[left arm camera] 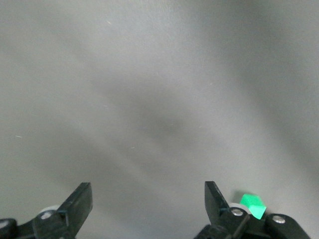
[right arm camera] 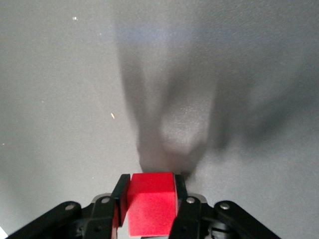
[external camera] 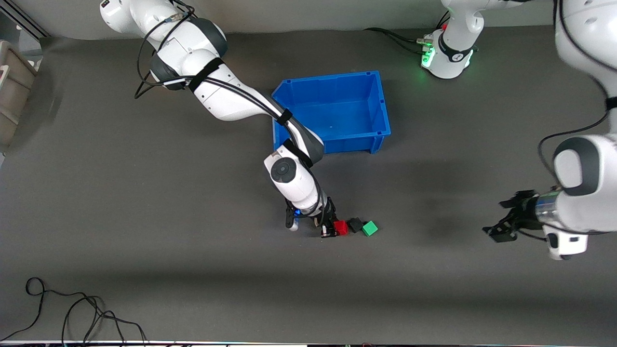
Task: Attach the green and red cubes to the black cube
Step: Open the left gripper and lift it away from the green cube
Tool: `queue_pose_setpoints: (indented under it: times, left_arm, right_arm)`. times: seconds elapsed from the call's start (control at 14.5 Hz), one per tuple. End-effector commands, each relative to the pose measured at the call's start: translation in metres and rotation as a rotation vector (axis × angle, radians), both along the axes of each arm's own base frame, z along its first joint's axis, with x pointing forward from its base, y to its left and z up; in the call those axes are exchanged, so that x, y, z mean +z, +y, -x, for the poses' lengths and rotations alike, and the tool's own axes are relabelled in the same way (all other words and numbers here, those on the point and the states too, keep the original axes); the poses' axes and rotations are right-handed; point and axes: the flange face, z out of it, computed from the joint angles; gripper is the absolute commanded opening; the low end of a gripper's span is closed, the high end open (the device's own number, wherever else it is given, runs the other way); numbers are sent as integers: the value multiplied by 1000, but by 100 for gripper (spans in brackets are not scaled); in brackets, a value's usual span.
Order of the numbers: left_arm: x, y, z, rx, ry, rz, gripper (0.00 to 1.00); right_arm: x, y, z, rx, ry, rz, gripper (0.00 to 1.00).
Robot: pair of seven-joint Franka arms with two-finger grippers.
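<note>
The red cube, the black cube and the green cube lie in a close row on the grey table, nearer the front camera than the blue bin, the black one in the middle. My right gripper is down at the row's end, shut on the red cube, which sits between its fingers. The black cube is hidden in the right wrist view. My left gripper moves open and empty in the air over bare table at the left arm's end. A green patch shows beside its finger.
The blue bin stands open and empty at the table's middle, farther from the front camera than the cubes. A black cable lies near the front edge at the right arm's end. A beige object sits at that end's edge.
</note>
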Motion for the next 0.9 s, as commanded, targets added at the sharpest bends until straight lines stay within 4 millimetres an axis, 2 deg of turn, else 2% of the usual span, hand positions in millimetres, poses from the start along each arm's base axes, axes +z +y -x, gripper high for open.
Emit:
queue_pose_setpoints:
  times: [0.0,0.14,0.21,0.35,0.48,0.55,0.69,0.83]
  left_arm:
    - [37,4,21,-120,10,-32,100]
    - [51,0,26,-189,12,-62,100]
    - [59,0,30,-222,14,-67,100]
    - [72,4,32,-284,3,-63,100]
    - [84,6,36,-376,-16,-51,100]
    - [90,6,37,-425,-32,-45,100]
    - [97,5,37,-483,-60,-44,100]
    - [103,4,36,-534,-83,-42,100]
  right_arm:
    - [2,2,-3,-25,-9,-22,16]
    - [3,2,-3,-24,-13,-25,17]
    - [5,2,-4,-24,-29,-34,24]
    - [7,3,-5,-23,-58,-52,30]
    - [11,4,-5,-31,-51,-58,80]
    - [13,3,-5,-29,-53,-53,100]
    - [13,2,-6,-24,-56,-50,100]
    - [24,-1,-11,-30,-63,-56,100]
